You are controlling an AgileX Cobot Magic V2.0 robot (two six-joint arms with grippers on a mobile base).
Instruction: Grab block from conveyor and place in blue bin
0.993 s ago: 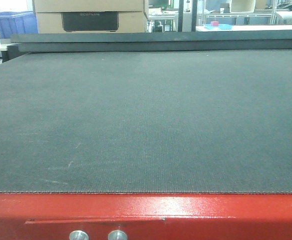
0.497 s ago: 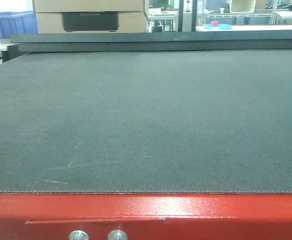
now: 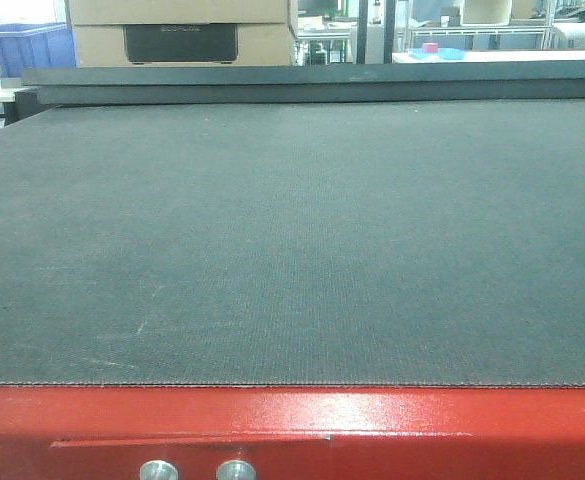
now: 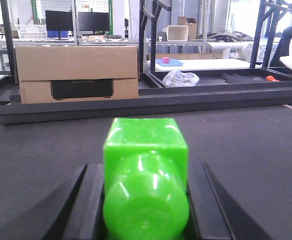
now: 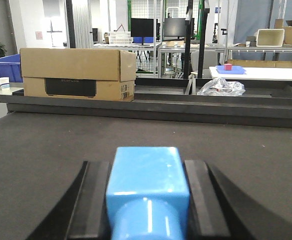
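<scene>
Finish and form
My left fingers (image 4: pixel 93 200) and right fingers (image 5: pixel 97 200): matte black flat slabs, widening toward the base.

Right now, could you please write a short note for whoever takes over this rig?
Left claw: shut on a glossy green plastic block.
Right claw: shut on a light blue plastic block.
The dark grey woven conveyor belt shows no other block.
A blue plastic bin stands beyond the belt's far edge, left of the cardboard box.
Done: both blocks grabbed.
Left: carry them to the bin and release.
</scene>
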